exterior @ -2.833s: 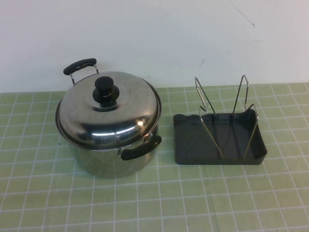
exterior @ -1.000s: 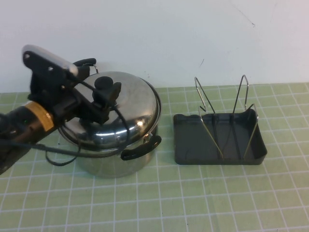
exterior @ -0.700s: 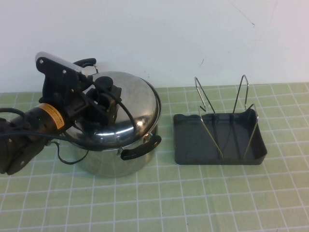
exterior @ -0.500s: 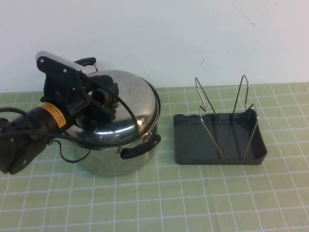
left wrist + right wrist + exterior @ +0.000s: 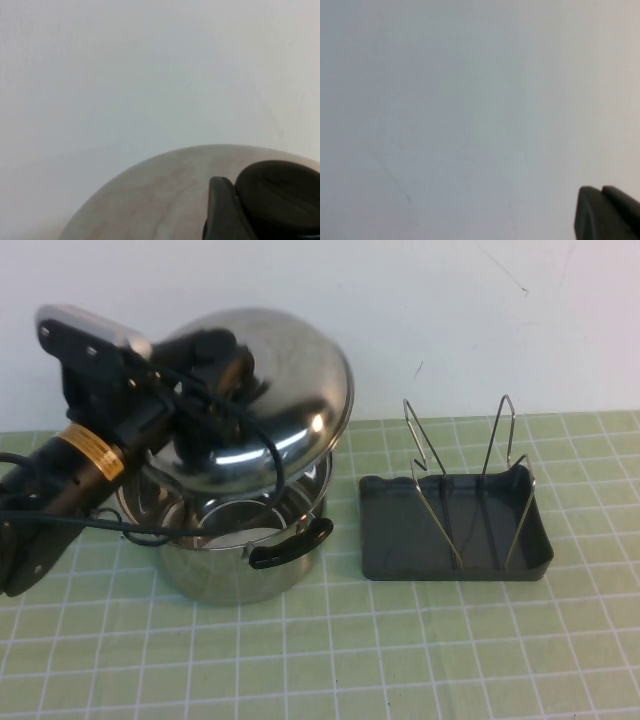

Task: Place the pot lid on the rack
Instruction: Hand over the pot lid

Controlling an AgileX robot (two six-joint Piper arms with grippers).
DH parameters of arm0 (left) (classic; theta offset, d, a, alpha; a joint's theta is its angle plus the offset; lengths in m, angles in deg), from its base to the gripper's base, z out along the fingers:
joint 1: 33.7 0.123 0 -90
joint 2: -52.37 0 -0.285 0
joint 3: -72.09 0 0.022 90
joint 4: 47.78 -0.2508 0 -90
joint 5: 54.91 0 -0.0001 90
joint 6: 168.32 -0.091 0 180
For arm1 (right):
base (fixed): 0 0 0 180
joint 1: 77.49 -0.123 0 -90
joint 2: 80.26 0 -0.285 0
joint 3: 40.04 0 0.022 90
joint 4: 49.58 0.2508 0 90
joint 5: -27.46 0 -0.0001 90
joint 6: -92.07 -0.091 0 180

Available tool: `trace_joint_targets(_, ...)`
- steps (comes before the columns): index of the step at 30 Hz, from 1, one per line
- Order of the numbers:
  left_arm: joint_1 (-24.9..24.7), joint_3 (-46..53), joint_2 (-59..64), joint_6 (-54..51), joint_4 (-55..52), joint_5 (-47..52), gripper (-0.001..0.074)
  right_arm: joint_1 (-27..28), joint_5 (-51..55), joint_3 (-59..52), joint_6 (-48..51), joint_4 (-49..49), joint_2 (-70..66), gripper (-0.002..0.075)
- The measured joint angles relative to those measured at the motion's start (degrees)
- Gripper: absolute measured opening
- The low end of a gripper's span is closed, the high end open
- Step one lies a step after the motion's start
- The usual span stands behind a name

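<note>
The pot lid (image 5: 290, 390), round shiny steel with a black knob (image 5: 215, 348), hangs tilted in the air above the open steel pot (image 5: 240, 565). My left gripper (image 5: 212, 365) is shut on the knob and comes in from the left. In the left wrist view one dark finger (image 5: 222, 212) presses against the knob (image 5: 280, 195), with the lid's dome (image 5: 160, 200) behind it. The wire rack (image 5: 462, 480) stands in its dark grey tray (image 5: 395, 535) to the right of the pot, with nothing in it. My right gripper (image 5: 607, 215) shows only in its wrist view, its tips together, facing the white wall.
The pot has two black handles, one at the front (image 5: 290, 543). The table is covered in green tiles (image 5: 400, 650). A white wall (image 5: 450, 320) runs close behind the pot and the rack.
My left gripper came in from the left, closed on the knob, and has lifted the lid up off the pot and tilted it. The pot's inside now shows.
</note>
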Motion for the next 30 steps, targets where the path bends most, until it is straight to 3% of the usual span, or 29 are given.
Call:
trace_joint_targets(3,-0.4,0.0,-3.4,4.8,0.3,-6.4,0.0333,0.0,-0.8,4.9,-9.5,-0.5,0.0,-0.0001)
trace_joint_targets(6,-3.0,0.0,-6.8,6.5,1.0,-10.3,0.0333,-0.9,-2.5,9.4,-25.4,-6.8,-0.3,-0.0001)
trace_joint_targets(12,-12.8,-2.3,-10.8,3.3,0.6,-12.0,0.0333,-3.8,-23.2,14.4,-65.1,-40.1,-8.4,-0.0001)
trace_joint_targets(16,-19.3,-5.3,-10.9,2.3,0.5,-12.2,0.0333,-3.8,-41.1,18.0,-84.0,-60.3,-17.8,-0.0001)
trace_joint_targets(18,-22.4,-6.6,-10.9,1.3,-0.2,-11.7,0.0333,-3.8,-50.4,19.4,-89.2,-65.5,-22.7,-0.0001)
trace_joint_targets(21,-25.3,-8.7,-10.9,-0.2,-0.3,-10.6,0.0333,-3.8,-56.2,20.2,-92.0,-66.8,-27.2,-0.0001)
trace_joint_targets(26,-26.0,-10.3,-10.9,-2.7,1.5,-10.6,0.0333,-3.9,-53.8,20.2,-93.6,-65.9,-28.6,0.0006)
trace_joint_targets(28,-26.0,-10.5,-10.9,-2.8,3.2,-10.6,0.0333,-3.9,-52.3,20.3,-93.8,-65.6,-28.6,0.0043)
trace_joint_targets(30,-26.0,-10.5,-10.9,-2.7,3.7,-10.6,0.0333,-3.9,-51.3,20.3,-95.1,-64.7,-28.6,0.0132)
